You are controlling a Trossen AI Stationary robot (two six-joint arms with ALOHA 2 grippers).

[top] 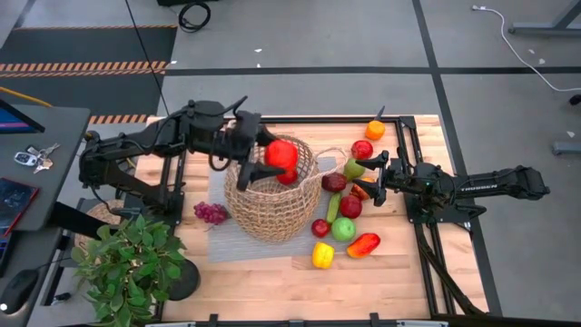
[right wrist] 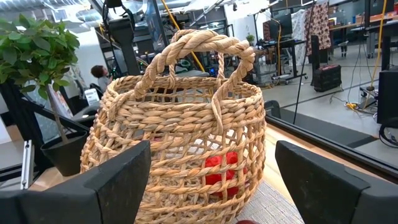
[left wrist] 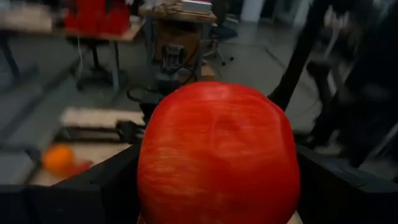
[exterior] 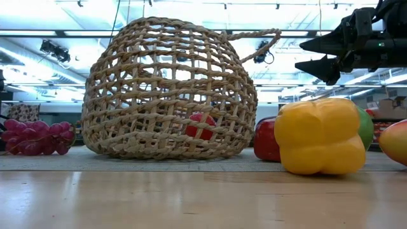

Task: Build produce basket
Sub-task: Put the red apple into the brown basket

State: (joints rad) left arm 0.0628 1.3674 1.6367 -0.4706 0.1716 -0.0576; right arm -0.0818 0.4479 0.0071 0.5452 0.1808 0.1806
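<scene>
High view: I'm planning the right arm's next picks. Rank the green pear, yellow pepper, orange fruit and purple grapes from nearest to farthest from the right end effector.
From the right end effector, open over the produce pile:
1. Green pear, right beside it, on the basket side.
2. Orange fruit, at the table's far edge.
3. Yellow pepper, toward the near edge.
4. Purple grapes, across the basket, on the left arm's side.
</scene>
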